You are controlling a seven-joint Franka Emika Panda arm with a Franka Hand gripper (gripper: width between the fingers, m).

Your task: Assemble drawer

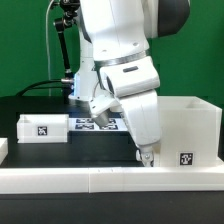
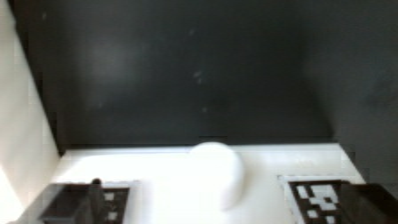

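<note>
The drawer's large white housing (image 1: 186, 128) stands at the exterior view's right, with a tag on its front. One small white tray (image 1: 42, 127) with a tag lies at the left. My gripper (image 1: 146, 156) points down at the housing's left front corner, touching or nearly touching its wall. In the wrist view a white surface (image 2: 151, 170) with a tag on either side fills the near edge, and a blurred white rounded shape (image 2: 214, 182) sits in the middle. The fingers are open.
The marker board (image 1: 92, 123) lies on the black table behind the arm. The white rim (image 1: 100, 179) runs along the table's front edge and shows in the wrist view (image 2: 22, 110). A white piece (image 1: 3, 150) is cut off at the far left.
</note>
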